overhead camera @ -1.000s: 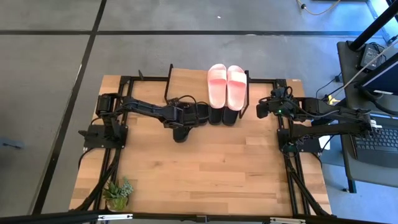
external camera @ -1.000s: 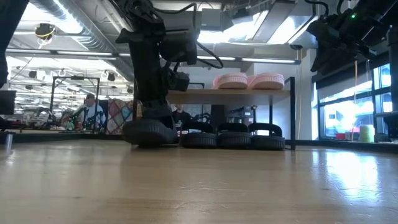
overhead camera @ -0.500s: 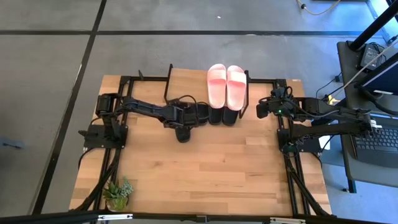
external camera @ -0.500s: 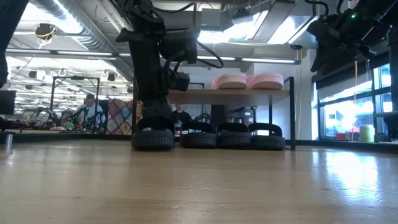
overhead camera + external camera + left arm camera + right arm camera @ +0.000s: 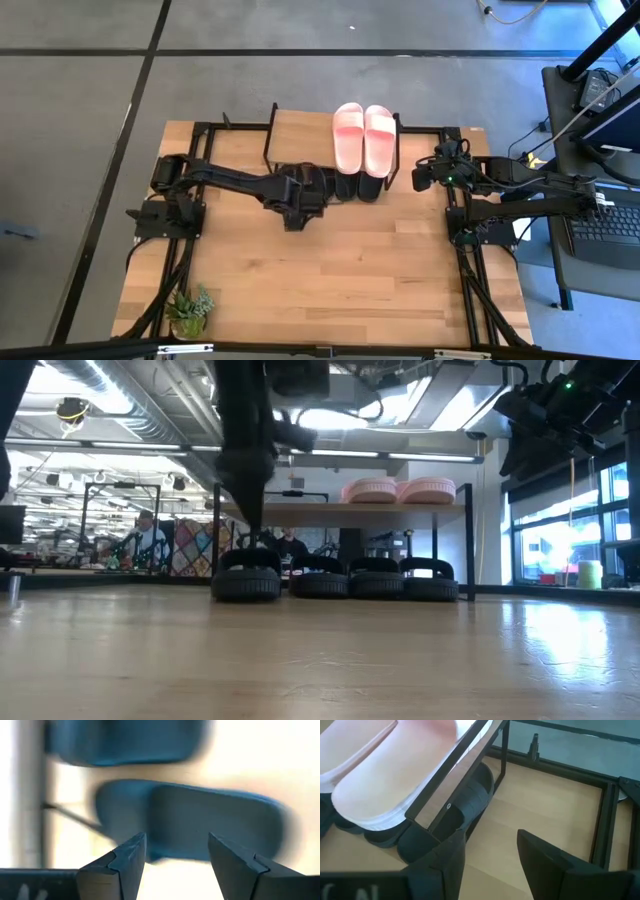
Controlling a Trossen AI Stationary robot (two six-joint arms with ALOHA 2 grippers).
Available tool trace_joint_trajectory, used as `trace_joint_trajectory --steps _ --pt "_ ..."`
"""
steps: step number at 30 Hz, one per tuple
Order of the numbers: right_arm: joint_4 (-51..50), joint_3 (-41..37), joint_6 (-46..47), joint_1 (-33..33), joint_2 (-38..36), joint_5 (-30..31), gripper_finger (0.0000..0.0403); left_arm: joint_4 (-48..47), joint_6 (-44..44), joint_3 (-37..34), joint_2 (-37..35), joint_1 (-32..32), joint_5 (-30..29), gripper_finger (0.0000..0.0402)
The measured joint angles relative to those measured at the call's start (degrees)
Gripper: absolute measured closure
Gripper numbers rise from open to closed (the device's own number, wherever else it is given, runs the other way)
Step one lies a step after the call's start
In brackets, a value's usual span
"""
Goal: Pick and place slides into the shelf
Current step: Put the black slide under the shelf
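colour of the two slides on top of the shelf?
Pale pink slides; clearest in the high view.

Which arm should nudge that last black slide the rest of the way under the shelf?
Left. Its open hand hangs right above the black slide; the right hand waits beside the shelf.

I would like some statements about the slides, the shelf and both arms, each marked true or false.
1. The pink slides lie on top of the shelf. True.
2. The left gripper has its fingers shut on a slide. False: the fingers are open and empty above a black slide.
3. Four black slides stand in a row under the shelf. True.
4. The right gripper holds a pink slide. False: it is open and holds nothing.
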Motion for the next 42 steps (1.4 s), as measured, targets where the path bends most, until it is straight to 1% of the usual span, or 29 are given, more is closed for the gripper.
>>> trace_joint_trajectory --steps 2,5,6,7,10,13,15,17,20,24,27,29,32,39,42 --pt "0.0 -0.01 -0.02 -0.02 -0.02 -0.17 0.0224 -0.72 0.16 0.49 -1.2 -1.62 7.43 0.0197" --pt "0.0 0.0 -0.05 0.0 -0.01 -0.22 0.0224 3.3 1.81 -0.91 -3.92 -3.5 21.18 0.0197" --pt "0.0 0.0 -0.07 -0.02 -0.02 -0.22 0.0224 5.04 1.71 -2.06 -5.07 -4.06 23.61 0.0197" --pt "0.0 0.0 -0.13 -0.02 0.0 -0.24 0.0224 7.49 1.19 -3.41 -6.3 -4.56 24.61 0.0197" --pt "-0.14 0.0 -0.35 -0.02 -0.02 -0.26 0.0224 15.43 -1.61 -8.74 -11.13 -5.41 23.77 0.0197" --pt "-0.36 0.0 -0.43 -0.02 -0.02 -0.24 0.0224 26.77 -4.84 -15.9 -15.69 -5.44 22.33 0.0197" --pt "-0.74 0.0 -0.52 -0.01 0.0 -0.23 0.0224 34.55 -6.44 -21.0 -18.21 -5.47 23.21 0.0197" --pt "-0.89 0.0 -0.61 -0.02 -0.02 -0.22 0.0224 41.04 -8.05 -25.53 -20.0 -5.86 25.33 0.0197" --pt "-1.51 0.0 -0.61 -0.02 0.0 -0.22 0.0224 45.78 -12.24 -31.84 -21.41 -6.9 26.11 0.0197" --pt "-2.14 0.0 -0.55 -0.02 0.0 -0.22 0.0224 49.54 -16.7 -38.15 -21.52 -8.16 25.05 0.0197" --pt "-2.16 0.0 -0.39 -0.02 0.0 -0.19 0.0224 55.29 -21.3 -41.92 -21.52 -8.83 21.3 0.0197" --pt "-2.14 0.0 -0.39 -0.02 0.0 -0.17 0.0224 59.1 -22.47 -43.73 -21.52 -8.83 19.77 0.0197" --pt "-2.14 0.0 -0.2 -0.02 -0.02 -0.15 0.0224 63.9 -22.47 -44.98 -21.54 -9.24 19.78 0.0197" --pt "-2.12 0.0 -0.17 -0.02 -0.01 -0.15 0.0224 64.45 -22.47 -45.97 -21.21 -9.88 15.61 0.0198" --pt "-2.08 0.0 -0.17 0.0 -0.02 -0.13 0.0224 64.71 -22.33 -46.1 -20.09 -9.85 15.21 0.0198"
